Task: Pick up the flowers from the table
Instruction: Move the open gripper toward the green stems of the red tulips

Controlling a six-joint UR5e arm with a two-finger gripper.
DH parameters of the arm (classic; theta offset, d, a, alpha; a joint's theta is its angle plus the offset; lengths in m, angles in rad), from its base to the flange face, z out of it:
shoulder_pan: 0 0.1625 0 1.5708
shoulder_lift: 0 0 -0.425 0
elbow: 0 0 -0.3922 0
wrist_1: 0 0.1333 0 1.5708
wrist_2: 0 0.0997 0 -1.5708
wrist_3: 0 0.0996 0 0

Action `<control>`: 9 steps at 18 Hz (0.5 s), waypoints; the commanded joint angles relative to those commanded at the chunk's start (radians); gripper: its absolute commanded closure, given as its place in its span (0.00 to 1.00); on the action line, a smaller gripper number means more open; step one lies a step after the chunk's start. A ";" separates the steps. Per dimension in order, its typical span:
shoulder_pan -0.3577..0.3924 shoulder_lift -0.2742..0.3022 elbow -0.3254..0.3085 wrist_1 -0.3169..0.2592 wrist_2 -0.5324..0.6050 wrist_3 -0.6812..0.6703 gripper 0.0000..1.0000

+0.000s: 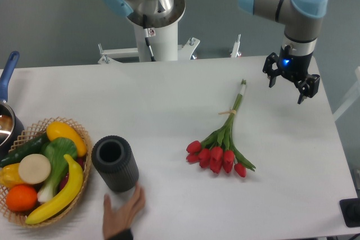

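Note:
The flowers (220, 150), a bunch of red tulips with long green stems tied by a pale band, lie flat on the white table (169, 99) right of centre. The blooms point toward the front and the stem ends toward the back. My gripper (287, 91) hangs above the table's back right, to the right of the stem ends and apart from them. Its two dark fingers (272, 80) are spread open and hold nothing.
A dark ribbed vase (115, 163) stands upright at the front left. A wicker basket (84, 139) of fruit and vegetables sits at the left edge. A human hand (124, 212) rests on the table in front of the vase. A pan with a blue handle (8, 68) is at far left.

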 joint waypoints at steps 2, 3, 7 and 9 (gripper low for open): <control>0.002 0.000 -0.008 0.006 -0.005 0.002 0.00; 0.002 0.000 -0.008 0.006 -0.005 0.000 0.00; -0.002 -0.002 -0.012 0.006 -0.002 -0.011 0.00; -0.008 -0.003 -0.015 0.006 -0.002 -0.017 0.00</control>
